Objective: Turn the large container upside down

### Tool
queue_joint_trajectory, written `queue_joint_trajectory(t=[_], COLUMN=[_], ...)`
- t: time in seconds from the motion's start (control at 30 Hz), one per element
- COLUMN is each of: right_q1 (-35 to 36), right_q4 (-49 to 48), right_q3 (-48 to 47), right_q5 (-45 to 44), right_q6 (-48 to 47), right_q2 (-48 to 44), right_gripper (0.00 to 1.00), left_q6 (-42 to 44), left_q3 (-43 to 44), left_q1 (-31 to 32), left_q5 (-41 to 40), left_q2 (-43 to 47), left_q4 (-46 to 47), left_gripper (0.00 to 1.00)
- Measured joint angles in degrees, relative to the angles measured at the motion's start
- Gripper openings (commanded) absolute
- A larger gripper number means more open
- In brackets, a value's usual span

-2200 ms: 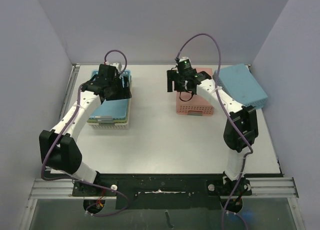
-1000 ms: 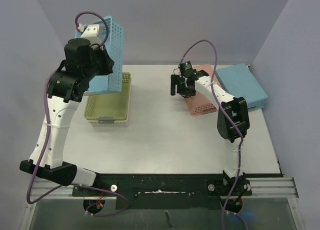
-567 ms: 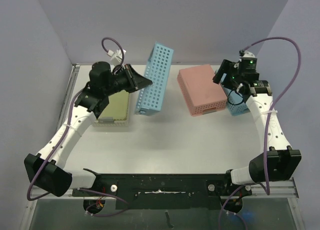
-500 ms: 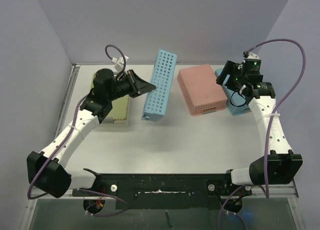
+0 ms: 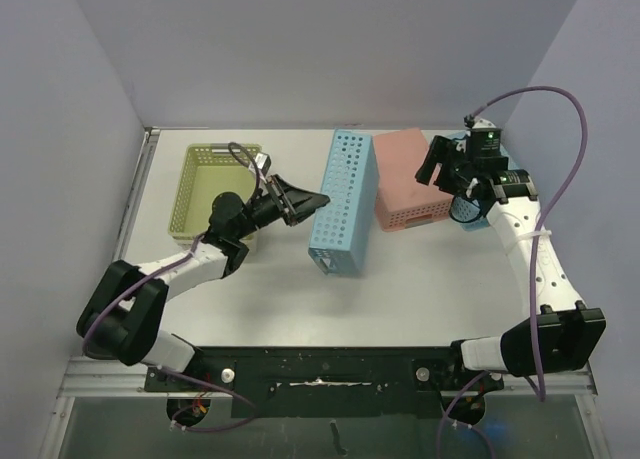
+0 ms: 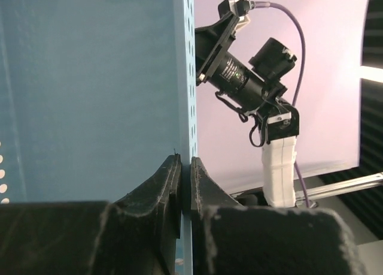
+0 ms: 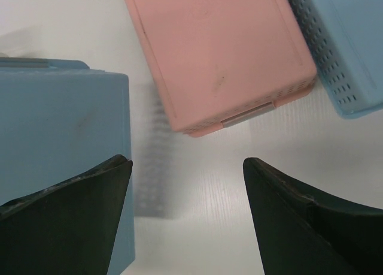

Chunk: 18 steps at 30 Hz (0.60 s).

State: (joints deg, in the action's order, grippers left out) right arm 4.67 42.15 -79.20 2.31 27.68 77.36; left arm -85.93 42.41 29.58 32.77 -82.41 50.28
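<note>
The large container is a light blue perforated basket, tipped onto its long side in the middle of the table. My left gripper is shut on its left rim; in the left wrist view the fingertips pinch the thin blue wall. My right gripper hovers open above the pink container, holding nothing. In the right wrist view its gripper looks down on bare table between the blue container and the pink container.
An upside-down pink container lies close to the right of the blue one. A green basket sits upright at the back left. A smaller blue basket lies behind my right arm, also seen in the right wrist view.
My left arm has risen and carried the blue container right and nearer, beside the pink one. My right gripper has shifted right, staying open.
</note>
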Motion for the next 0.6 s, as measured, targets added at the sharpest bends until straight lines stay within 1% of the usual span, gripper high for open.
queue_joint_trajectory(t=[0.13, 0.2, 0.23, 0.27, 0.33, 0.37, 0.4, 0.43, 0.47, 0.6], right_q1=[4.7, 6.6, 7.1, 7.3, 7.4, 7.4, 7.4, 7.4, 7.4, 9.0], right_q4=[0.1, 0.1, 0.2, 0.2, 0.3, 0.3, 0.3, 0.3, 0.2, -1.9], right_q3=[0.4, 0.4, 0.4, 0.4, 0.4, 0.4, 0.4, 0.4, 0.5, 2.3], right_q5=[-2.3, -3.2, -3.4, -3.7, -4.2, -4.3, -4.2, -4.1, -3.6, -1.8], right_q6=[0.2, 0.2, 0.2, 0.2, 0.2, 0.2, 0.3, 0.4, 0.7, 2.8], right_q2=[0.0, 0.0, 0.1, 0.1, 0.1, 0.1, 0.1, 0.1, 0.1, 0.2], right_gripper=[0.78, 0.78, 0.78, 0.78, 0.78, 0.78, 0.78, 0.78, 0.78, 0.78], left_q6=[-7.8, -10.6, -11.3, -11.6, -10.8, -9.4, -7.9, -5.8, -3.6, 5.4], left_q3=[-7.0, -9.0, -9.4, -9.6, -9.7, -9.7, -9.5, -9.4, -9.1, -6.0], left_q1=[0.0, 0.0, 0.1, 0.1, 0.2, 0.3, 0.3, 0.3, 0.4, 0.0], left_q5=[-1.9, -2.8, -3.0, -3.2, -3.4, -3.5, -3.7, -3.9, -4.2, -6.1], left_q2=[-5.7, -8.6, -9.8, -10.5, -10.6, -9.9, -8.6, -7.3, -5.4, 2.0], left_q4=[16.2, 19.8, 20.4, 20.3, 18.9, 17.7, 15.0, 12.6, 8.8, -5.7], left_gripper=[0.0, 0.0, 0.02, 0.11, 0.38, 0.47, 0.54, 0.59, 0.61, 0.62])
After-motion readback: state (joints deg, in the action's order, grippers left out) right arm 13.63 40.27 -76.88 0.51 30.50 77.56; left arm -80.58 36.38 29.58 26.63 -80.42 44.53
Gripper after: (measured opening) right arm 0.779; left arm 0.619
